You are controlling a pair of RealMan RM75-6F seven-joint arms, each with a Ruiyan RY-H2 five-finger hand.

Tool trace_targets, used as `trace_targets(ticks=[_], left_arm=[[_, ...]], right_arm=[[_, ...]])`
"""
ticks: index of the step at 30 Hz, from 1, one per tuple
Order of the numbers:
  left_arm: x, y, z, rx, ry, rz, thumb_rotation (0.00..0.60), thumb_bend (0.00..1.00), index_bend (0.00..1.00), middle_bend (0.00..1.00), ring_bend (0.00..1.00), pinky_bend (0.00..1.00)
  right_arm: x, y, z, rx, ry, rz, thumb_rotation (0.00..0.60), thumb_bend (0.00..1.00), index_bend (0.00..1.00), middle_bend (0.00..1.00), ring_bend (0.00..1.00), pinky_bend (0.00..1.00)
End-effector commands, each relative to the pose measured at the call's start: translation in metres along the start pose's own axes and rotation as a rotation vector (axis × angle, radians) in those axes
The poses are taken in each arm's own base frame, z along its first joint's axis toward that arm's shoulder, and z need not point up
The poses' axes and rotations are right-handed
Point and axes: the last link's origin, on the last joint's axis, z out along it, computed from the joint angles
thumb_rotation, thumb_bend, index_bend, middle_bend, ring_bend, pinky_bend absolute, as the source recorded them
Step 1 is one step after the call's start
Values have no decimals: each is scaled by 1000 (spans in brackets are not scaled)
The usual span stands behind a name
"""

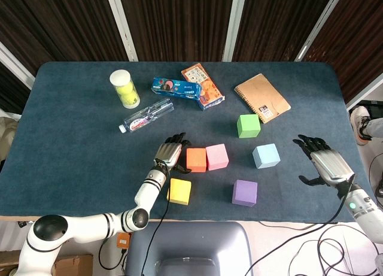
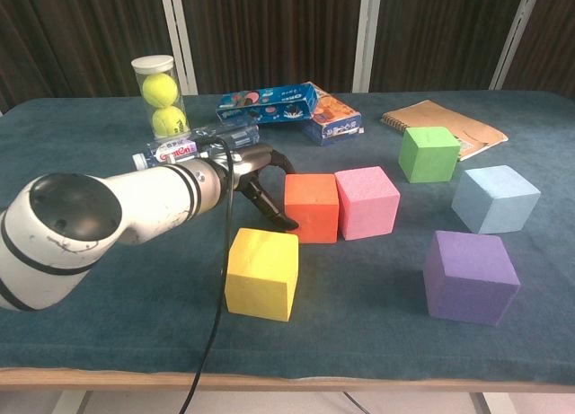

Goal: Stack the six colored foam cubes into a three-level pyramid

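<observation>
The orange cube (image 1: 195, 159) sits on the table (image 1: 72, 144) touching the pink cube (image 1: 216, 156) on its right. The left hand (image 1: 170, 151) rests against the orange cube's left side, fingers spread along it. The yellow cube (image 1: 179, 191) lies just in front, the purple cube (image 1: 245, 193) further right, the light blue cube (image 1: 266, 155) and green cube (image 1: 248, 125) behind it. The right hand (image 1: 320, 161) hovers spread and empty near the table's right edge. Behind lie a bottle (image 1: 146, 115), a tennis ball tube (image 1: 124, 88), snack boxes (image 1: 190, 90) and a notebook (image 1: 261, 97).
</observation>
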Motion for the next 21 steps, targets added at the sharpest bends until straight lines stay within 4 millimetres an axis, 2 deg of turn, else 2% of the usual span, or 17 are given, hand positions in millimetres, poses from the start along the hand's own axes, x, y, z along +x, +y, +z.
trace_targets(ticks=[1, 11, 17, 21], left_arm=[[1, -2, 0, -2, -4, -17, 558, 135, 283, 35, 0, 113], [4, -3, -2, -14, -13, -47, 551, 135, 330, 35, 0, 113], [9, -2, -5, -19, 10, -49, 553, 135, 260, 35, 0, 113], [18, -3, -12, -21, 29, -40, 550, 134, 256, 35, 0, 113]], right_arm=[[0, 0, 0, -1, 0, 0, 600, 189, 0, 0, 0, 0], [1, -1, 0, -5, 4, -1, 600, 189, 0, 0, 0, 0], [0, -4, 2, -1, 0, -9, 600, 189, 0, 0, 0, 0], [2, -8, 5, 6, 8, -12, 600, 189, 0, 0, 0, 0]])
